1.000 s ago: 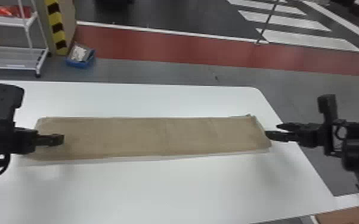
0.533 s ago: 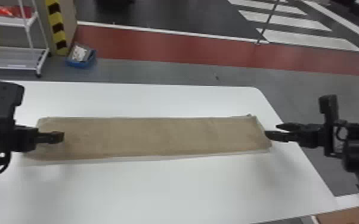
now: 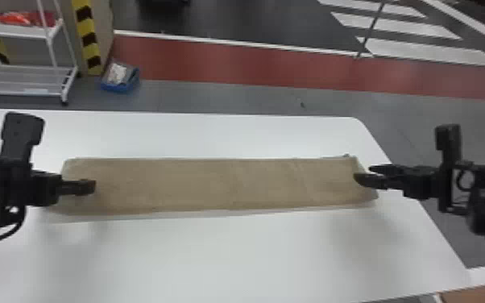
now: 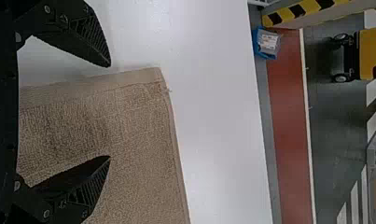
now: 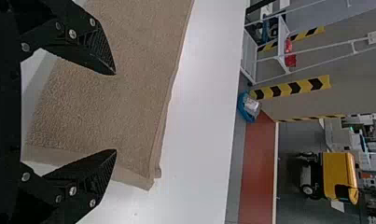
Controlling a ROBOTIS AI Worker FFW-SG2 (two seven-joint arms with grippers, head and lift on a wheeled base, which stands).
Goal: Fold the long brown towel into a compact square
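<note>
Long brown towel [image 3: 213, 185] lay flat on the white bench [image 3: 229, 254], a long narrow strip running left to right, with bare bench beyond its far edge and on its near side. Layers showed along one edge in the right wrist view, slightly offset near the corner; a bit of loose thread stuck out by a corner in the left wrist view. Left gripper [image 3: 94, 187] was at the towel's left end, fingers [image 4: 93, 42] spread wide, nothing gripped: one finger over the towel, the other past its end, above bare bench. Right gripper [image 3: 362, 174] was at the right end, fingers [image 5: 98, 49] also wide apart and empty, one over the cloth, the other by the end edge. Whether any fingertip touched cloth or bench, cannot tell. Both arms came in from the sides, roughly facing each other across the strip. Behind the bench: white cart [image 3: 24, 32] with red items [image 3: 22, 18] on its upper shelf, a yellow-and-black striped post [image 3: 86, 36] next to it, and a blue bin [image 3: 119, 86] on the floor with a packet [image 3: 117, 74] in it. Red floor band [image 3: 233, 62] ran past behind, white stripes [image 3: 427, 52] farther off. Yellow wheeled machine [image 5: 337, 172] stood in the background of the right wrist view.
</note>
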